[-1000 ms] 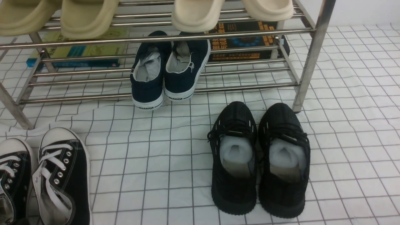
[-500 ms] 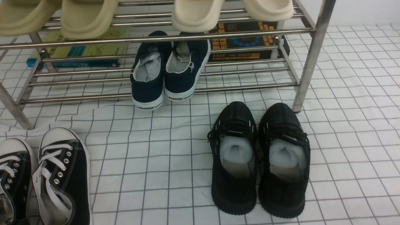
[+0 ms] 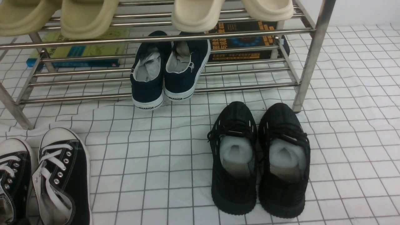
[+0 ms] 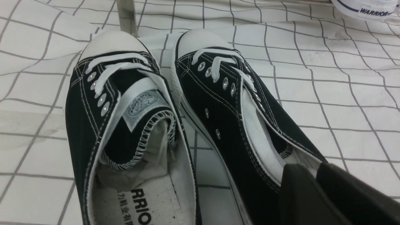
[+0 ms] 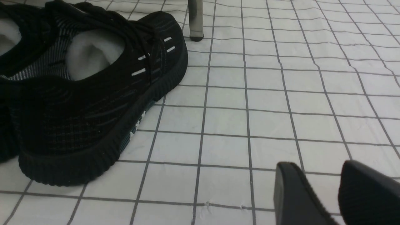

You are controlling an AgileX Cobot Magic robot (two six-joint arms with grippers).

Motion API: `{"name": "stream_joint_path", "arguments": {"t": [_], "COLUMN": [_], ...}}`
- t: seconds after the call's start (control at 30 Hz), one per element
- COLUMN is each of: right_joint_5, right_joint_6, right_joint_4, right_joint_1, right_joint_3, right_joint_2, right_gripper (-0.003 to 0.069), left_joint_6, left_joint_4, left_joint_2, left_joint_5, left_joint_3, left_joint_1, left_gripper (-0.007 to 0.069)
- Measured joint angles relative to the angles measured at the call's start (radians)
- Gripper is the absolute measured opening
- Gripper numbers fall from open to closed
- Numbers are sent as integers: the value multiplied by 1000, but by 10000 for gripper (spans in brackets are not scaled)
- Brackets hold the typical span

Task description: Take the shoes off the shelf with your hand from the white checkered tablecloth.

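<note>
Two black canvas shoes (image 3: 40, 178) with white laces and white toe caps sit side by side at the lower left of the front view, on the white checkered tablecloth (image 3: 156, 162) that covers the worktop. They are off the shelf (image 3: 306, 62), toes pointing toward its lower tier. One shelf leg stands just beyond the toe caps.

The shelf spans the upper part of the front view. Its lower tier carries a navy pair of sneakers (image 3: 168, 72) at centre, heels overhanging the front tube. Cream slippers (image 3: 87, 15) rest on the upper tier. Two books (image 3: 81, 50) lie behind the shelf.

A pair of all-black knit sneakers (image 3: 259, 159) stands on the cloth at lower right of centre, near the right front leg of the shelf.

Neither arm appears in the front view.

In the left wrist view, the left claw (image 4: 315, 193) occupies the lower right corner, close over the heel of one canvas shoe. Its two tips lie nearly together; contact with the shoe cannot be told.

In the right wrist view, the right claw (image 5: 325, 193) sits in the lower right corner above bare cloth, its tips slightly apart and holding nothing. The knit sneakers lie well apart from it.
</note>
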Motion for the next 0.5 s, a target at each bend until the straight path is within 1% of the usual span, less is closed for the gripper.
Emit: {"name": "stream_joint_path", "arguments": {"t": [0.5], "right_joint_5": [0], "right_joint_6": [0], "right_joint_4": [0], "right_joint_1": [-2], "right_joint_3": [0], "right_joint_2": [0], "right_gripper": [239], "left_joint_6": [0], "left_joint_4": [0], "left_joint_2": [0], "left_joint_5": [1], "left_joint_3": [0], "left_joint_1": [0], "left_gripper": [116]}}
